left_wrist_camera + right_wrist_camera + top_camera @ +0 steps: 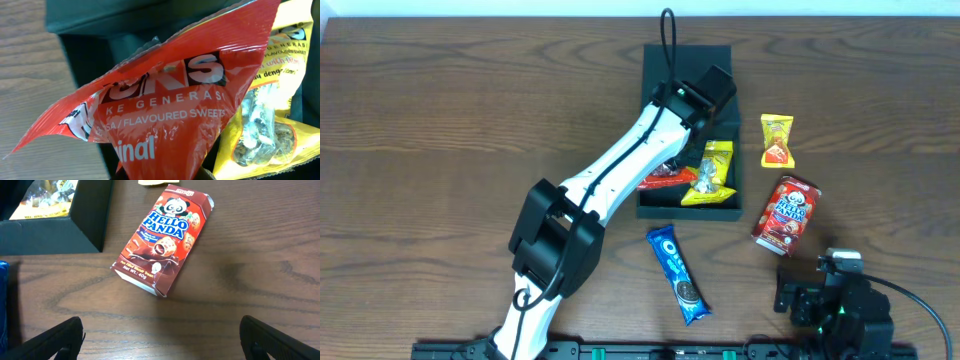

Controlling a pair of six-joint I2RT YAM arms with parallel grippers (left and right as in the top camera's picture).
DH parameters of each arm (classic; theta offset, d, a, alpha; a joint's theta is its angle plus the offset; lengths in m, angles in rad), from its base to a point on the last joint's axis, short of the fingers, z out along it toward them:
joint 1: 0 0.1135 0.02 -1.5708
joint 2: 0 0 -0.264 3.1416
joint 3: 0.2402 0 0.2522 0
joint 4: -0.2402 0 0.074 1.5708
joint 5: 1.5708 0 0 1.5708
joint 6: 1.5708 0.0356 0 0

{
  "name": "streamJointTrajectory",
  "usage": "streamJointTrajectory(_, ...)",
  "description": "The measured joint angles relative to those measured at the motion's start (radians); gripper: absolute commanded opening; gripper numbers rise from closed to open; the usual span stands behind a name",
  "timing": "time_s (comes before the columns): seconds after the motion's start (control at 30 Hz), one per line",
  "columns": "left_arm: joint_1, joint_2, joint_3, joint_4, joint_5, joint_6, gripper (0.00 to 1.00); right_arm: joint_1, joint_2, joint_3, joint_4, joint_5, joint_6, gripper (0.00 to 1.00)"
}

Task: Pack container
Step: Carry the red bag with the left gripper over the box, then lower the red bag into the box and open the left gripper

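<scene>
Dark wood-grain worktop fills every view, and the container (688, 212) sits toward twelve o'clock from its centre. Its flat lid appears to be laid back on the far side. The left arm reaches diagonally into the box. Its pincer (162, 176) is clamped on a red sweets packet (170, 115), which crowds the left wrist camera. Beside it, at three o'clock in that view, a yellow snack packet with a clear window (270, 125) lies in the container, touching the red one.

The main risk is a bad drop. One corner of the red packet reaches out at eight o'clock to the container's wall. If the pincer lets go here, the packet could hang on the rim or slide outside. Slick, crinkly film held at one end can also twist or slip. Because the two packets touch, pulling away could drag the yellow one askew.

Three items wait outside the box. A small yellow-and-red packet (778, 140) lies at three o'clock of the container. A Hello Panda box (162, 237) lies tilted at four o'clock, and a blue Oreo packet (678, 273) at six o'clock, just beside the front wall. The right pincer (162, 345) hovers low at five o'clock of the worktop, fingers wide apart and empty, facing the Hello Panda box. The left arm spans the container's opening, so it would likely block any delivery from the right until it clears.
</scene>
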Motion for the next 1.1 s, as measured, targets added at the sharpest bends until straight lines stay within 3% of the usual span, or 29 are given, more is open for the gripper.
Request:
streamJointTrajectory(0.93, -0.002, 0.084, 0.000, 0.027, 0.006, -0.015, 0.08, 0.000, 0.000, 0.000, 0.000, 0.000, 0.000, 0.99)
streamJointTrajectory(1.1, 0.002, 0.100, 0.000, 0.040, 0.003, -0.019, 0.12, 0.000, 0.000, 0.000, 0.000, 0.000, 0.000, 0.99)
